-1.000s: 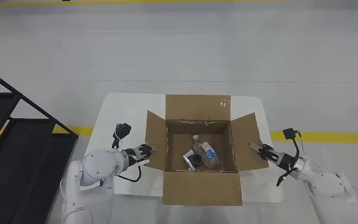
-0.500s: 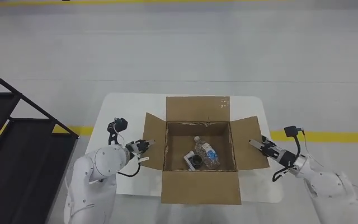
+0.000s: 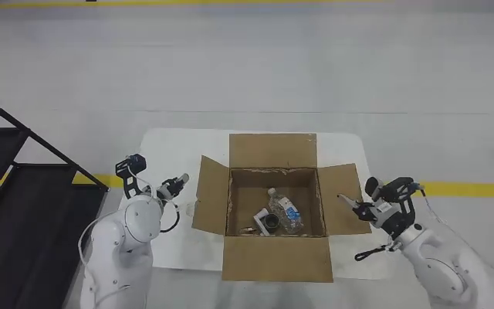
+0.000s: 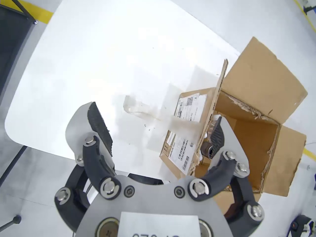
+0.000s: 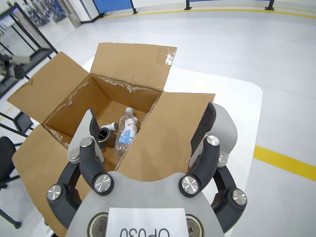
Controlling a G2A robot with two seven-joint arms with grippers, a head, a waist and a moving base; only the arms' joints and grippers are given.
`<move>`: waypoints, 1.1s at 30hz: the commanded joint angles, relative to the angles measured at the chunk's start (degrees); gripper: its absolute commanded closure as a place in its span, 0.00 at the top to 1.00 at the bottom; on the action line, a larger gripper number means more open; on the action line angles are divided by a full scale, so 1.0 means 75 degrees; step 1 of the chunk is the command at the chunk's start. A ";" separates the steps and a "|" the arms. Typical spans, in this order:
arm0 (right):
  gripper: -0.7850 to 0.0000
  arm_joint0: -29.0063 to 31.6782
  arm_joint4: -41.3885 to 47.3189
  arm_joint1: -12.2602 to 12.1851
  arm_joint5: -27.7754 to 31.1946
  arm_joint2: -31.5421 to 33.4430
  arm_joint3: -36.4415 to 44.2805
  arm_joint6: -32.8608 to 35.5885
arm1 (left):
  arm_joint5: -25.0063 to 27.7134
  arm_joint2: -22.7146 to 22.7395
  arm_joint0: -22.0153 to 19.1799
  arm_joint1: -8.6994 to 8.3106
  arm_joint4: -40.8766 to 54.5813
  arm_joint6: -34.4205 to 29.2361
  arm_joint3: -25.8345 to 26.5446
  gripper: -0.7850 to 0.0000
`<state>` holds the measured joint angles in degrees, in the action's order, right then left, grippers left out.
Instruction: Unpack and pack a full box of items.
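Top view: cardboard box (image 3: 272, 151) open, water bottle (image 3: 284, 210) inside.
Left gripper (image 3: 181, 180): fingers apart.
Right gripper (image 3: 345, 200): fingers apart; best lowered straight over bottle.

Spread end effector (image 4: 156, 117) beside box (image 4: 261, 85)

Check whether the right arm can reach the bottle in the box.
Probably yes: the box is open, the bottle lies uncovered inside, and the open right hand hovers at the box's edge.
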<state>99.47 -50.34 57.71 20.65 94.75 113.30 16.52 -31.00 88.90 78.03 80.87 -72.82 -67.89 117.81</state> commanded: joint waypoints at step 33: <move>0.00 -0.2276 -0.2832 0.0524 -0.2982 -0.3639 -0.0355 0.2366 | 0.0000 0.0009 0.0007 0.0000 0.0015 0.0019 0.0005 1.00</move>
<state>84.89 -72.10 61.16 0.39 69.59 111.90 31.15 -31.00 88.97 78.08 80.87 -72.71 -67.75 117.84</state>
